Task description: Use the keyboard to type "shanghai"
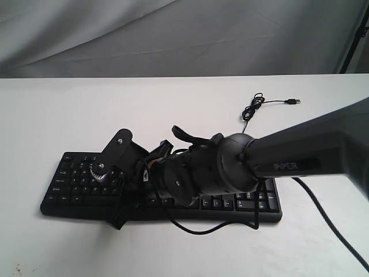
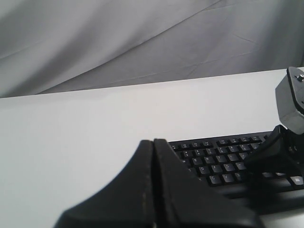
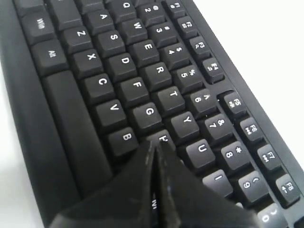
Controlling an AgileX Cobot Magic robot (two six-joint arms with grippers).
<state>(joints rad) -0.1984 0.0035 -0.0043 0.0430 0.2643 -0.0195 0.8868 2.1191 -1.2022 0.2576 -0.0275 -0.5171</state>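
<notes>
The black keyboard [image 1: 242, 202] lies across the white table, number pad to the right. My right arm [image 1: 300, 150] reaches in from the right across the keyboard's middle, and its bulk hides the middle keys. In the right wrist view my right gripper [image 3: 154, 145] is shut with nothing in it. Its tip sits at the edge of the H key [image 3: 164, 137], between B and U on the keyboard [image 3: 123, 61]. My left gripper [image 2: 153, 141] is shut and empty, hovering off the left end of the keyboard [image 2: 213, 159]. I cannot make it out in the exterior view.
The keyboard's thin cable coils behind it and ends in a loose USB plug [image 1: 294, 101]. A black arm cable [image 1: 196, 229] loops over the keyboard's front edge, and another [image 1: 328, 225] trails at the right. A grey curtain [image 1: 173, 34] hangs behind the table [image 1: 57, 104].
</notes>
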